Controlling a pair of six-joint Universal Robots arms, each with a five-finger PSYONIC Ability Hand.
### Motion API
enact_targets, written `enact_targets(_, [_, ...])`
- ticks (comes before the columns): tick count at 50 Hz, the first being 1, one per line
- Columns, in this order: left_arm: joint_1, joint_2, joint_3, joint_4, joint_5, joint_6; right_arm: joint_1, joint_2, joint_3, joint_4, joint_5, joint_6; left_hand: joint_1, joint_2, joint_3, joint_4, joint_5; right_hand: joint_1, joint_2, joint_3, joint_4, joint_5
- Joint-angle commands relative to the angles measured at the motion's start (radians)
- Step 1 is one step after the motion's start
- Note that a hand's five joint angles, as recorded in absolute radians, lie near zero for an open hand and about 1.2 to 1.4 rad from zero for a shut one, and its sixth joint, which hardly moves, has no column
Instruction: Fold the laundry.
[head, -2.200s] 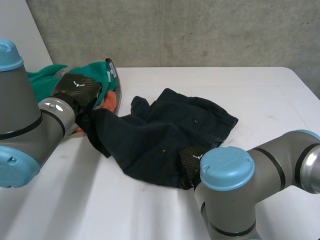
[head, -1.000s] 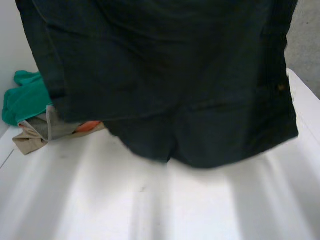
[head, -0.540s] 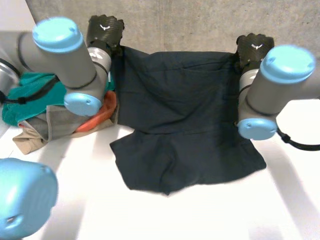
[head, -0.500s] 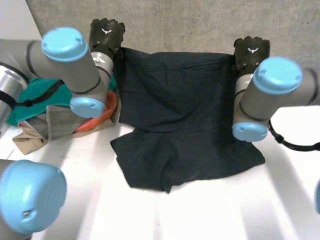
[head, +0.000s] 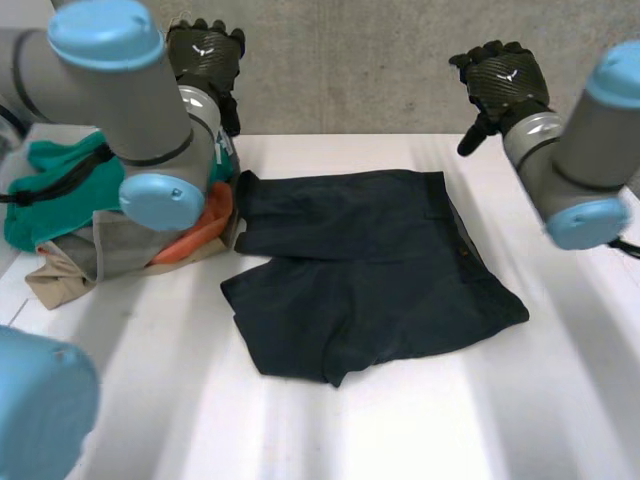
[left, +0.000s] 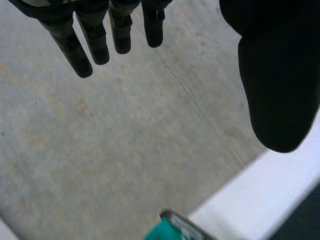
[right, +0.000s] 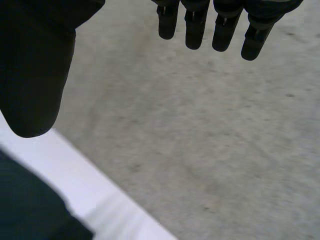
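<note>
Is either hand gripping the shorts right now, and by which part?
Nothing is held: left hand and right hand are open, raised; dark shorts lie on the table.

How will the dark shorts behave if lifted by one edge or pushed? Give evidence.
Probably floppy: the dark shorts lie flat on the white table with soft wrinkles, so a lifted edge would likely sag. Likely light, as the cloth looks thin. Pushed, it should bunch or slide, not roll.

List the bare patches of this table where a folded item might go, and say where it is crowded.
Bare: the near strip of table in front of the shorts, and the stretch right of them. Crowded: the left side, where the heap of clothes borders the shorts.
</note>
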Motion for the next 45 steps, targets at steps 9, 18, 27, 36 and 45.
enact_targets(9, [-0.099, 0.550, -0.931, -0.133, 0.179, -0.103, -0.211, -0.327, 0.466, 0.380, -0.382, -0.282, 0.132, 0.112, 0.110, 0.121, 0.098, -0.044, -0.030, -0.034, -0.039, -0.042])
enact_targets(18, [-0.172, 0.593, -1.239, -0.123, 0.234, -0.135, -0.335, -0.359, 0.740, 0.440, -0.576, -0.608, 0.593, 0.573, 0.571, 0.583, 0.559, 0.524, 0.539, 0.534, 0.529, 0.526])
enact_targets(27, [-0.196, 0.507, -1.262, -0.006, 0.219, -0.175, -0.380, -0.290, 0.825, 0.397, -0.610, -0.702, 0.362, 0.342, 0.340, 0.351, 0.328, 0.555, 0.569, 0.565, 0.560, 0.557])
enact_targets(36, [-0.209, 0.414, -1.179, 0.062, 0.133, -0.174, -0.361, -0.213, 0.842, 0.256, -0.625, -0.687, 0.156, 0.136, 0.134, 0.146, 0.122, 0.484, 0.499, 0.494, 0.489, 0.487])
enact_targets(45, [-0.209, 0.322, -1.060, 0.060, 0.080, -0.143, -0.326, -0.201, 0.862, 0.097, -0.622, -0.586, 0.106, 0.086, 0.084, 0.096, 0.072, 0.499, 0.513, 0.509, 0.504, 0.501])
